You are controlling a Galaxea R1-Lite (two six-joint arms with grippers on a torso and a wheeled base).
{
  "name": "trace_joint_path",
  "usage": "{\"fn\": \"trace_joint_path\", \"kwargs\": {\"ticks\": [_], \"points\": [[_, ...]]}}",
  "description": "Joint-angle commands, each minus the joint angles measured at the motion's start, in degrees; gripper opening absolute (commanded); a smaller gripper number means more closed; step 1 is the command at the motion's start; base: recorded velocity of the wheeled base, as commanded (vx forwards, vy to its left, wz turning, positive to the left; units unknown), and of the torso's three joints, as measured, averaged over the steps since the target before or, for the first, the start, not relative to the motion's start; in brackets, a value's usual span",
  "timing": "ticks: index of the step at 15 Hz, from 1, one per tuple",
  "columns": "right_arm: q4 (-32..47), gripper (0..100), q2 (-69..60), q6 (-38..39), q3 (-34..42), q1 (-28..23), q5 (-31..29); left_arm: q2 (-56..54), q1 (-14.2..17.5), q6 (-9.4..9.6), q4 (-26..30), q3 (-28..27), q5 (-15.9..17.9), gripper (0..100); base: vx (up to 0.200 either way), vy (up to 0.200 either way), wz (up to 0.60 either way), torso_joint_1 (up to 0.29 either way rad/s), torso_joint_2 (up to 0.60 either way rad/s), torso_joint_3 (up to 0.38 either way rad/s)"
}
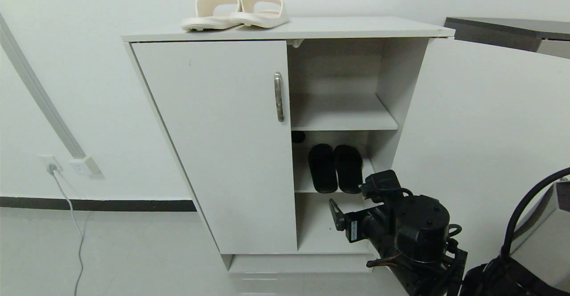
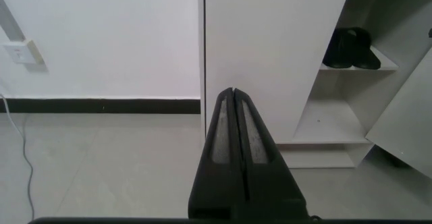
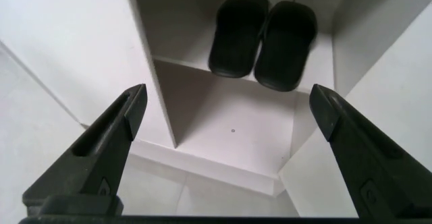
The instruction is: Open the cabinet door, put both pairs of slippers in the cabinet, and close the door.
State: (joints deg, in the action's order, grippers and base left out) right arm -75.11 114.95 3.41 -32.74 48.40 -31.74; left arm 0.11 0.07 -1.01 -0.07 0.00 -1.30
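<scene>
A white cabinet (image 1: 213,153) stands against the wall, its left door shut and its right door (image 1: 481,144) swung wide open. A cream pair of slippers (image 1: 236,11) lies on the cabinet's top. A black pair of slippers (image 1: 335,168) (image 3: 263,42) (image 2: 351,48) rests side by side on the middle shelf of the open half. My right gripper (image 1: 352,198) (image 3: 228,96) hangs open and holds nothing, just in front of the open compartment, below the black pair. My left gripper (image 2: 233,96) is shut on nothing, low and facing the shut left door.
The upper shelf (image 1: 343,113) and the bottom compartment (image 1: 325,229) hold nothing. A metal handle (image 1: 278,96) is on the left door. A wall socket with a cable (image 1: 51,167) is at the left. A grey piece of furniture (image 1: 507,31) stands behind the open door.
</scene>
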Motion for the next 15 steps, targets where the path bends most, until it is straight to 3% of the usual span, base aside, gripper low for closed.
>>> {"fn": "trace_joint_path", "kwargs": {"ticks": [1, 3, 15], "points": [[-0.39, 100, 0.10, -0.34, 0.22, 0.21, 0.02, -0.02, 0.01, -0.04, -0.01, 0.00, -0.01, 0, 0.000, 0.000, 0.00, 0.000, 0.00, 0.000], [-0.83, 100, 0.28, -0.69, 0.22, 0.21, 0.02, -0.02, 0.01, 0.05, -0.01, 0.00, -0.01, 0, 0.000, 0.000, 0.00, 0.000, 0.00, 0.000], [-1.27, 100, 0.63, -1.92, 0.75, 0.21, 0.98, -0.02, 0.01, -0.04, -0.01, 0.00, -0.01, 0, 0.000, 0.200, 0.00, 0.004, 0.00, 0.003]]}}
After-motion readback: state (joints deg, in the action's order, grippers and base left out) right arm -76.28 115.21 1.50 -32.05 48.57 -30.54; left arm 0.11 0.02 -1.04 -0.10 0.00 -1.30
